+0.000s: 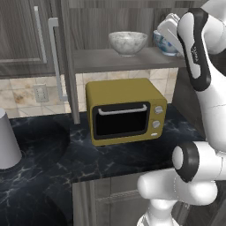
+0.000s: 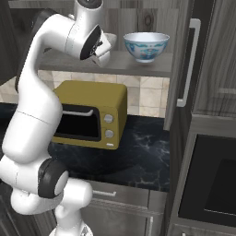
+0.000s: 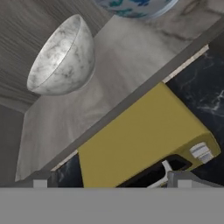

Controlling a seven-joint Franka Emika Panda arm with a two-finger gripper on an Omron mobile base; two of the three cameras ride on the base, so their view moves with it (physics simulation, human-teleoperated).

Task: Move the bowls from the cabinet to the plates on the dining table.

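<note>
The cabinet (image 1: 26,39) stands with its door (image 1: 55,57) swung open, showing a shelf (image 1: 128,59). The grey-white marbled bowl (image 1: 128,42) sits upright on that shelf. To its right is the blue-patterned bowl (image 2: 146,46), also upright. My gripper (image 1: 167,27) hovers in front of the shelf, above and between the two bowls, touching neither. In the hand view its fingertips (image 3: 39,183) stand wide apart and open, nothing between them, with the marbled bowl (image 3: 63,57) ahead at upper left. The plates and the dining table are out of view.
A yellow toaster oven (image 1: 126,110) stands on the black marble counter (image 1: 53,154) right under the shelf. A grey cylinder (image 1: 6,141) is at the counter's left. A tall cabinet with a built-in oven (image 2: 212,184) closes the right side.
</note>
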